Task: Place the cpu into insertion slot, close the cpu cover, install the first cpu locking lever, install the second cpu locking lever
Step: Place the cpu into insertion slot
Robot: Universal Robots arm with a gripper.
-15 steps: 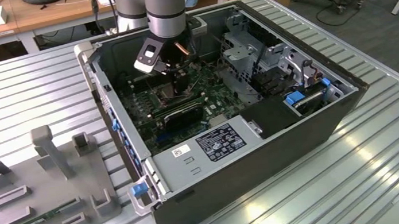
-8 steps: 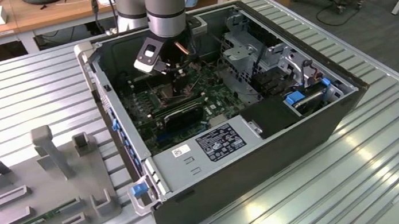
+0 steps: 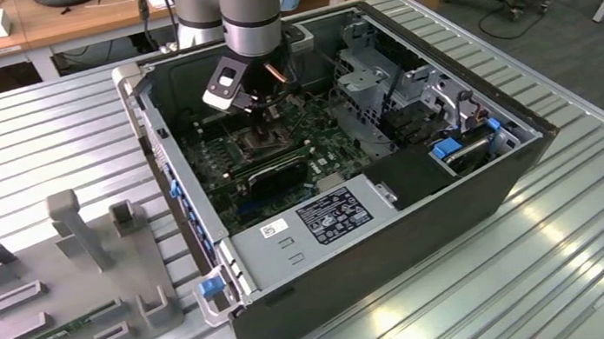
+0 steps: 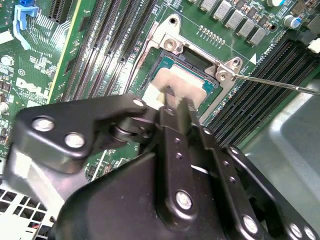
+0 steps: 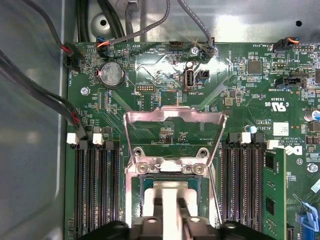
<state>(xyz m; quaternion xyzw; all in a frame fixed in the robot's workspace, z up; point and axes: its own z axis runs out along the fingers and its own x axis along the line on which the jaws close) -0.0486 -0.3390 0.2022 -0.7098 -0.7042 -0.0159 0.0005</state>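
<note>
Your cpu (image 5: 170, 190) lies flat in the insertion slot (image 4: 190, 61), pale metal top up. You can see it in both wrist views, square with the socket's dark edge where that edge shows. The cpu cover (image 5: 175, 116) is swung back off the socket on its hinge, so the green board (image 5: 165, 65) shows through its square cut-out. One thin wire locking lever (image 4: 280, 85) angles away from the socket's corner, out over the memory slots (image 4: 250, 95).

On writing: you've got white lettering beside almost every connector, a white barcode sticker (image 5: 280, 127) on the board, and a big printed label (image 3: 332, 216) on the power supply (image 3: 300, 240).

Now your gripper (image 5: 170, 207): the fingers (image 5: 158, 210) stand a narrow gap apart right over the cpu. The gap is much narrower than the chip, and nothing is clamped between them. I cannot tell whether the tips touch the metal top.

The gripper's black body hides the near half of the cpu and the socket in both wrist views. In the exterior view the arm reaches down into the open computer case (image 3: 404, 235), with the gripper (image 3: 260, 118) standing in front of the socket
</note>
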